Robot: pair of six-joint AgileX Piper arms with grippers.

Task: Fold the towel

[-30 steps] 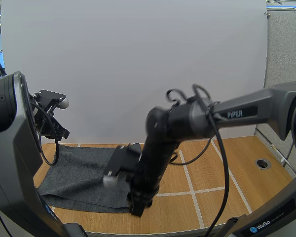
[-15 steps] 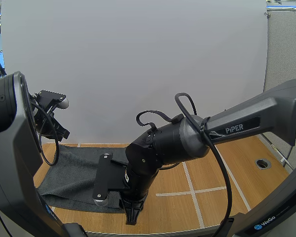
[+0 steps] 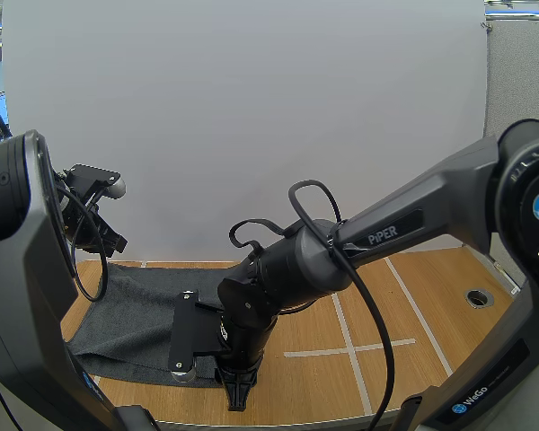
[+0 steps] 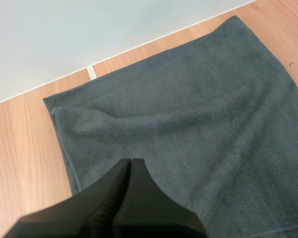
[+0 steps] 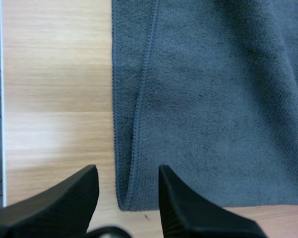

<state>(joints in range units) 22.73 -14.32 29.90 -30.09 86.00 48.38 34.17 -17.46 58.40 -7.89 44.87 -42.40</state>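
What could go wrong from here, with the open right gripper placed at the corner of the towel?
1. The right gripper straddles only the very corner of the towel, where the edge looks doubled. Closing here may catch one layer, or slip off.
2. The left gripper is shut above the towel and holds nothing. Lifting one corner alone may give a crooked fold.

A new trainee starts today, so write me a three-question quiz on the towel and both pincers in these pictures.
1. True or false: the left pincer, above the towel, is shut.
2. The right pincer is: A) open at the towel's corner, B) shut on the towel, C) shut on nothing.
3. Fill in: the towel lies on a ___ table.
Key: 1 true; 2 A; 3 wooden.
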